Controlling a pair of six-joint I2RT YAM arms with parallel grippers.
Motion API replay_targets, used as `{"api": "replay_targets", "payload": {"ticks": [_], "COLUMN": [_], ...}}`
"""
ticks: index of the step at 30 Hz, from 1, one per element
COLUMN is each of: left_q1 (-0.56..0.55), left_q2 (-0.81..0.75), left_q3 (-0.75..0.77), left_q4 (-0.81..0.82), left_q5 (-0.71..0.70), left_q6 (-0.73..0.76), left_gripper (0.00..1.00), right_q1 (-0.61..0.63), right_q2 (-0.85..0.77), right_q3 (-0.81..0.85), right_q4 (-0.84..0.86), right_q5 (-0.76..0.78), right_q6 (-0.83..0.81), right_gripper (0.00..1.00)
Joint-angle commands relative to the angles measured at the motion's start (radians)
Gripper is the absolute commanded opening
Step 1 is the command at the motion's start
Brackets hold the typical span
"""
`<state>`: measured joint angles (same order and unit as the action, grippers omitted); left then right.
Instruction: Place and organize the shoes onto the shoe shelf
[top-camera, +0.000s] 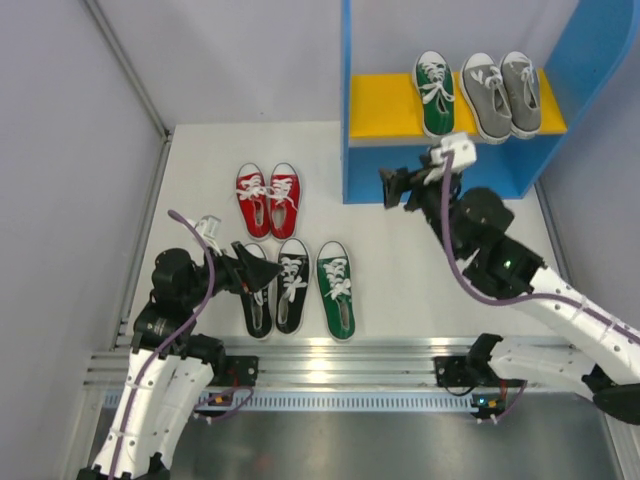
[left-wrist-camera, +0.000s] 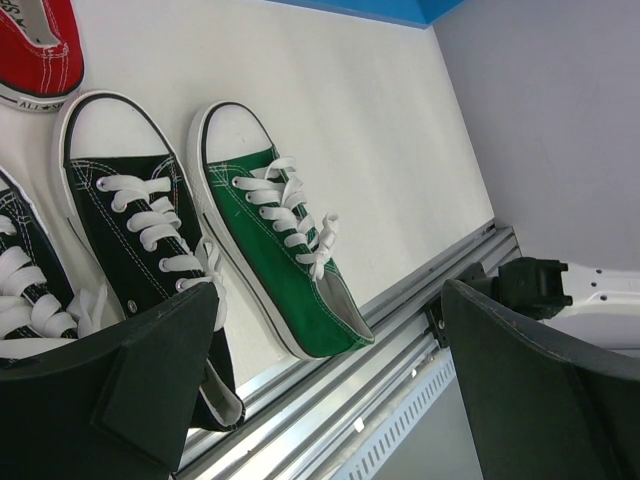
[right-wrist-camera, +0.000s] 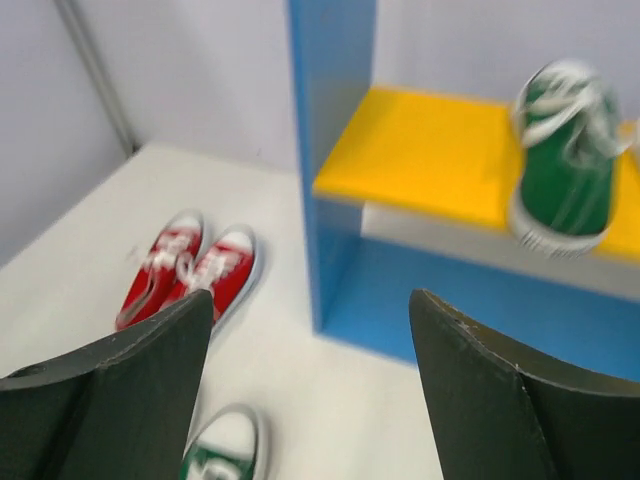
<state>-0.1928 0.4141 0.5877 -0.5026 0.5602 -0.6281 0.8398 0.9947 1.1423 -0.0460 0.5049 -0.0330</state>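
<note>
The blue shoe shelf (top-camera: 357, 70) stands at the back right with a yellow board (top-camera: 385, 105). On the board are one green shoe (top-camera: 435, 92) and the grey pair (top-camera: 500, 95). On the table lie the red pair (top-camera: 268, 198), the black pair (top-camera: 275, 285) and the other green shoe (top-camera: 336, 289). My left gripper (top-camera: 255, 270) is open and empty over the black pair; its wrist view shows a black shoe (left-wrist-camera: 140, 230) and the green shoe (left-wrist-camera: 280, 240). My right gripper (top-camera: 392, 188) is open and empty in front of the shelf's left wall (right-wrist-camera: 330, 150).
Grey walls enclose the white table on the left and right. An aluminium rail (top-camera: 330, 355) runs along the near edge by the arm bases. The right arm's base (left-wrist-camera: 560, 290) shows in the left wrist view. The right wrist view is blurred.
</note>
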Motion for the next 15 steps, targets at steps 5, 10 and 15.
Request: {"api": "replay_targets", "payload": {"ticks": [5,10,15], "left_q1": [-0.004,-0.004,-0.004], "left_q2": [-0.014,-0.015,-0.018], "left_q3": [0.008,0.001,0.001], "left_q4": [0.003,0.003,-0.01], "left_q5": [-0.008,-0.009,-0.011], "left_q6": [0.016,0.015,0.019], "left_gripper": [0.99,0.99,0.99], "right_q1": [0.363,0.468,0.534], "right_q2": [0.039,0.18,0.314], "right_q3": [-0.36,-0.458,-0.484], "right_q4": [0.142,0.227,0.305], "right_q5": [0.359,0.412,0.406], "right_q6": [0.244,0.399,0.536], "right_gripper": [0.79,0.77,0.77]}}
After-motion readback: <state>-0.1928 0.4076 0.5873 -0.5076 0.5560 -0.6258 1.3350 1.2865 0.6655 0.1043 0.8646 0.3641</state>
